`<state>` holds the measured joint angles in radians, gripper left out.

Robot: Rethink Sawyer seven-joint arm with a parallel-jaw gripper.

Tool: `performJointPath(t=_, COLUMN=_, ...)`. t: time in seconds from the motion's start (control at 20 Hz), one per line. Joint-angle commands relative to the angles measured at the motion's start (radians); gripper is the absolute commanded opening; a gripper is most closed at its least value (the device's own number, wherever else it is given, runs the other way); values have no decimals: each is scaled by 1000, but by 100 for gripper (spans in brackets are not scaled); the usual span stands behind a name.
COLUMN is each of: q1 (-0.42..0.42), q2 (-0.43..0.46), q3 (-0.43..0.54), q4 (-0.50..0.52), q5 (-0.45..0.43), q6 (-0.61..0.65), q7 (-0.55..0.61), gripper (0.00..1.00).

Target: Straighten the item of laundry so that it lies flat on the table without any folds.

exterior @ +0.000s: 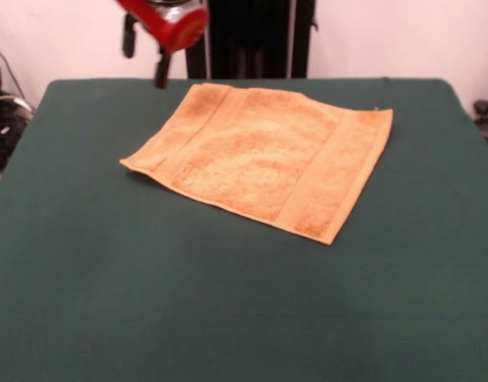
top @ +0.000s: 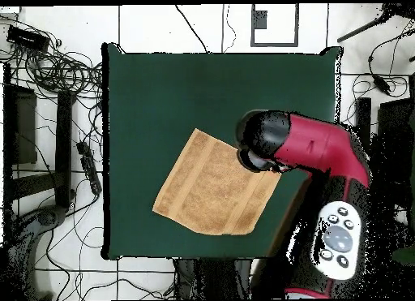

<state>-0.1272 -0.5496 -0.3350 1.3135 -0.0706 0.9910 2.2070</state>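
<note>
- Small square orange-tan terry towel [exterior: 263, 161] lay spread near mid of dark green felt table [exterior: 228, 302], looked nearly flat; its left corner seemed a bit lifted.
- Red/black gripper [exterior: 162, 73] hung above towel's far-left corner, clear of it; fingers' state: open.
- Best approach, prob: press that corner down gently, w/o dragging.
- No readable labels/writing.

The orange-tan terry towel [exterior: 263, 159] lies spread open and nearly flat on the dark green desk [exterior: 228, 318], turned at an angle to the desk's edges, a flat woven band near each of two opposite edges, one corner slightly raised.
</note>
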Motion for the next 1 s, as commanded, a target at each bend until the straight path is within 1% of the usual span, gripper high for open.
performJointPath(t=0.05, q1=-32, q2=12, q3=256, q4=146, q5=-69, q6=-81, q7=-322, gripper=100)
performJointPath(t=0.25, q1=-58, q2=-9, q3=302, q4=156, q5=-68, q6=-58, q7=-275, gripper=100)
performJointPath(t=0.5, q1=-114, q2=-28, q3=390, q4=180, q5=-45, q6=-50, q7=-269, gripper=100)
performJointPath(t=0.8, q1=-149, q2=-44, q3=441, q4=192, q5=-56, q6=-47, q7=-231, gripper=100)
performJointPath(t=1.0, q1=-219, q2=-87, q3=512, q4=240, q5=-30, q6=-102, q7=-258, gripper=100)
